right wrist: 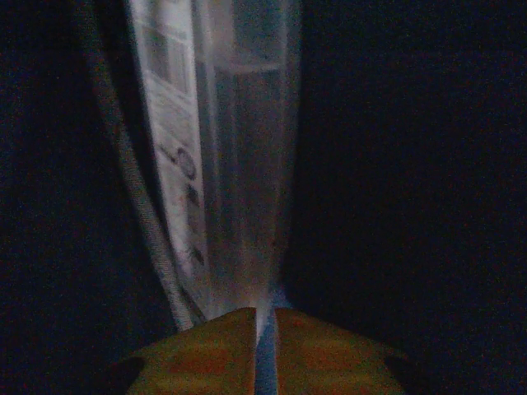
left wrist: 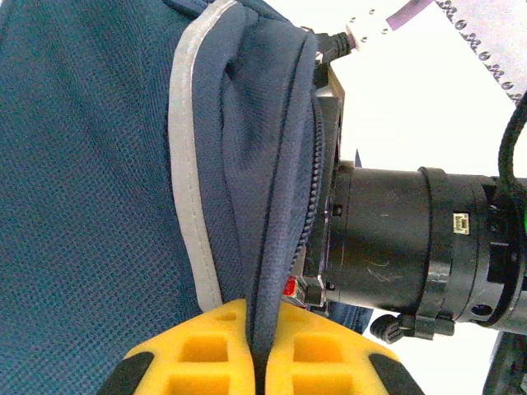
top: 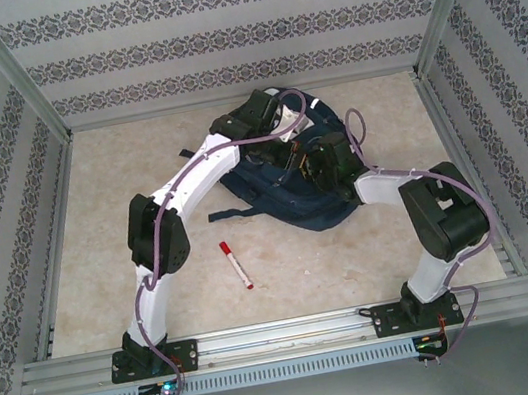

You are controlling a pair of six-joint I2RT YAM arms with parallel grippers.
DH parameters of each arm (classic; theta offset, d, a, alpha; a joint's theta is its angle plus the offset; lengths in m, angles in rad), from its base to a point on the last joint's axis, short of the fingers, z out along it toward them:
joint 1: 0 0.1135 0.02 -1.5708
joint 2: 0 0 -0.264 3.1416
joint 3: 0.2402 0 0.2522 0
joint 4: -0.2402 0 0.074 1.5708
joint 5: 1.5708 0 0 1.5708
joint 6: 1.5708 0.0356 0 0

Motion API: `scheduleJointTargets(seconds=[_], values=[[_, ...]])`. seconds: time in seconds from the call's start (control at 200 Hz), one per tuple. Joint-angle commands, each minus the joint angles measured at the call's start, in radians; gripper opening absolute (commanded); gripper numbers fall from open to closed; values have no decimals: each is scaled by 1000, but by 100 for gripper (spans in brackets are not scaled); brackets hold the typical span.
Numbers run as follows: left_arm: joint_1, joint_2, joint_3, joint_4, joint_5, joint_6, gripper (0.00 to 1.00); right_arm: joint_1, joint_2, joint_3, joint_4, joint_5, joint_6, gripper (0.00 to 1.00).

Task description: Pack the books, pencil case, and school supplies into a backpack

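Observation:
The navy backpack (top: 290, 198) lies at the middle of the table, its mouth held up. My left gripper (left wrist: 262, 333) is shut on the backpack's (left wrist: 90, 164) zipper-edge fabric, beside a grey reflective stripe. From above, the left gripper (top: 284, 125) is at the bag's far rim. My right gripper (top: 301, 166) reaches into the bag from the right. Inside it is dark. There the right gripper (right wrist: 265, 319) stands almost closed, with the end of the clear pencil case (right wrist: 247, 164) running out from between its tips. A red-and-white marker (top: 236, 265) lies on the table in front of the bag.
A dark strap (top: 231, 214) trails left from the bag. The right arm's black wrist (left wrist: 395, 239) sits close against the bag's opening in the left wrist view. Patterned walls and metal rails (top: 267, 337) bound the table.

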Motion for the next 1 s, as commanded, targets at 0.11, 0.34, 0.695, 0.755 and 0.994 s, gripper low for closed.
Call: scheduleJointTargets(seconds=[0.11,0.34,0.695,0.755,0.994], values=[[-8,-92,-1,-18,54,52,0,-3,19,34,109,-68,-25,19],[7,-108,-28,5,51,47,0,-65,-71,-7,36,-162,-202,32],[8,-121,-51,40,71,32,0,-155,-53,-99,104,-207,-321,0],[8,-122,-56,42,68,33,0,-154,-28,-91,130,-203,-338,0],[9,-130,-66,41,70,60,0,-151,88,17,247,-288,-481,4]])
